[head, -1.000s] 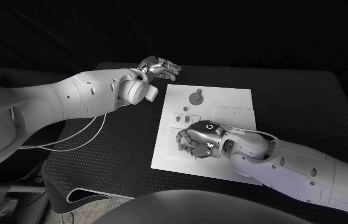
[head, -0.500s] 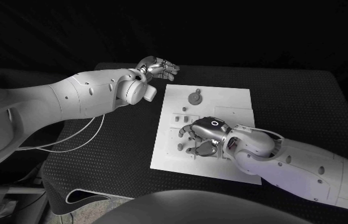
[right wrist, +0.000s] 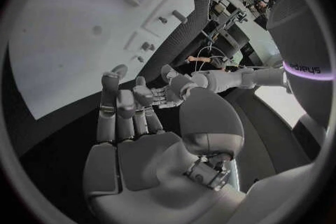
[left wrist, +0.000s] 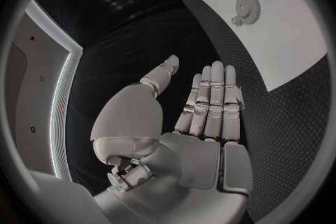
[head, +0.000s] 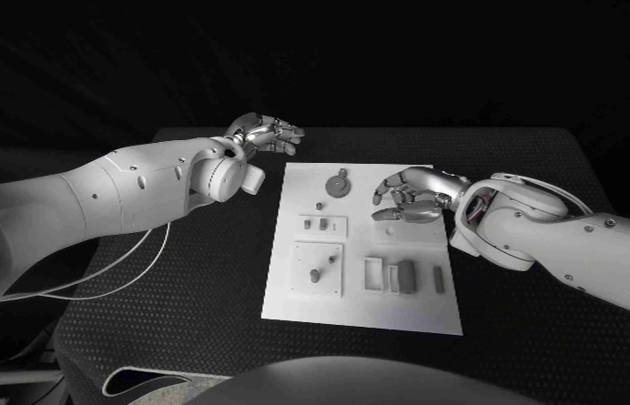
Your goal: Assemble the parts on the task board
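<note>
The white rectangular task board (head: 427, 309) lies flat on the black textured bench (head: 157, 314), its long axis running away from the robot. The right hand (head: 410, 196), fingers loosely apart and holding nothing, hovers over the board's far right part, just beside the round grey gear (head: 339, 185). The left hand (head: 267, 134), likewise spread and unladen, hangs over bare bench beyond the board's far left corner.
</note>
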{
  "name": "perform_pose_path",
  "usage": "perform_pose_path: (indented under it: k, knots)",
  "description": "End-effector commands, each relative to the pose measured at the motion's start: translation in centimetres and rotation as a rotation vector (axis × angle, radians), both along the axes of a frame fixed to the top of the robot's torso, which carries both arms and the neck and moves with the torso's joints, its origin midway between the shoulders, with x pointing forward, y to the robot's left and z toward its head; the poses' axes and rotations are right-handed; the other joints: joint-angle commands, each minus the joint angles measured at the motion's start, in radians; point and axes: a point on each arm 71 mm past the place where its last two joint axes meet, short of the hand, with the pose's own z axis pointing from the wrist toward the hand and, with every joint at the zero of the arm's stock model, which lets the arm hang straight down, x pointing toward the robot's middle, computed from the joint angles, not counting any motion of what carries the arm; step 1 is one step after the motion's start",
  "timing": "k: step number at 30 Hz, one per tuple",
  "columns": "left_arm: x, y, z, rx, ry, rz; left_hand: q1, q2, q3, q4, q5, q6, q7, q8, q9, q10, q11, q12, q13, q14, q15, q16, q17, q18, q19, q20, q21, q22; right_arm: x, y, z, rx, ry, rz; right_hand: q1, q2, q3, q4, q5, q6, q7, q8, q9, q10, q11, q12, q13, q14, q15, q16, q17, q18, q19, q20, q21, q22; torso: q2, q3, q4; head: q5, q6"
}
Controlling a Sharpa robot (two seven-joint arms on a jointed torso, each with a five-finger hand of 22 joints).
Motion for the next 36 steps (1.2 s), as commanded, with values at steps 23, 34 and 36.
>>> perform_pose_path:
  k: [23, 34, 36]
  knots:
    - [0.0, -0.1, 0.2, -0.013, -0.009, -0.011, -0.017, -0.002, -0.003, 0.009, -0.003, 0.002, -0.004, 0.007, 0.002, -0.001, -0.002, 0.002, 0.001, 0.005, -0.001, -0.010, 0.005, -0.007, -0.006, 0.004, 0.005, -0.002, -3.5, -6.5, -3.7, -0.232, 0.448, -0.292, -0.227, -0.051, -0.018, 0.149, -0.002, 0.219, -0.067, 0.037, 0.080, 0.208, -0.090, 0.036, 0.166, 0.247, -0.073, -0.025, 0.266, 0.021, 0.097, -0.071, -0.009, -0.004, -0.002, -0.0019, -0.0038, -0.080, 0.014]
    - [-0.1, 0.0, 0.2, -0.010, -0.008, -0.006, -0.020, -0.006, -0.005, 0.010, -0.003, -0.004, -0.003, 0.005, 0.000, -0.006, 0.000, 0.000, 0.000, 0.004, -0.001, -0.013, 0.008, -0.007, -0.008, 0.004, 0.005, -0.002, -4.1, -6.2, -4.9, -0.320, 0.459, -0.280, -0.235, -0.090, 0.000, 0.138, -0.002, 0.223, -0.067, 0.020, 0.077, 0.204, -0.090, 0.018, 0.158, 0.250, -0.073, -0.034, 0.267, 0.021, 0.099, -0.075, -0.018, -0.005, -0.001, -0.0027, -0.0028, -0.087, 0.012]
    - [-0.1, 0.1, 0.2, -0.010, -0.008, -0.005, -0.020, -0.006, -0.005, 0.010, -0.003, -0.005, -0.002, 0.005, 0.000, -0.006, 0.000, -0.001, 0.000, 0.004, -0.001, -0.013, 0.008, -0.007, -0.009, 0.004, 0.005, -0.002, -4.2, -6.1, -5.1, -0.331, 0.463, -0.274, -0.231, -0.093, 0.004, 0.130, -0.002, 0.222, -0.066, 0.017, 0.077, 0.203, -0.089, 0.015, 0.159, 0.248, -0.072, -0.035, 0.265, 0.021, 0.098, -0.074, -0.019, -0.004, -0.001, -0.0031, -0.0026, -0.091, 0.012]
